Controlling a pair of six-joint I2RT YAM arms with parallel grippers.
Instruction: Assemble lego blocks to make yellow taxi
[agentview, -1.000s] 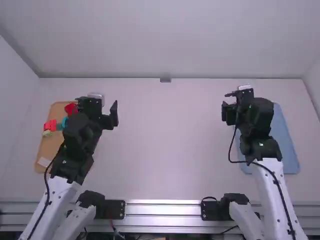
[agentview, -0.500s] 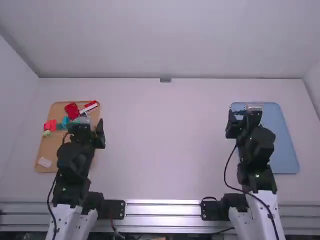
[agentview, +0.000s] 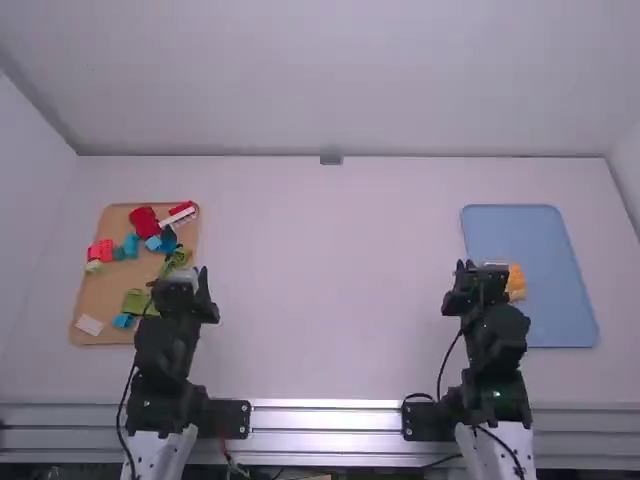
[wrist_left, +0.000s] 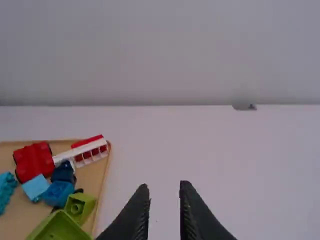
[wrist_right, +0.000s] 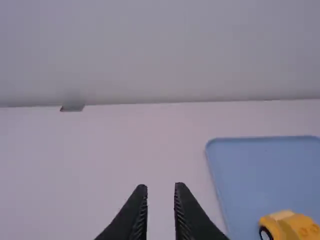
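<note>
Taxi (wrist_right: 292, 227), yellow with a dark wheel, rests on the blue tray (agentview: 540, 245), beside the right gripper (agentview: 474, 270) as seen in the high view. The right gripper's fingers stand partway apart, holding nothing. The left gripper (agentview: 188, 276), over the near part of the tan tray's (agentview: 90, 300) inner edge, is likewise parted partway and unloaded. Red block (wrist_left: 34, 161) and green block (wrist_left: 59, 229) lie on the tan tray.
</note>
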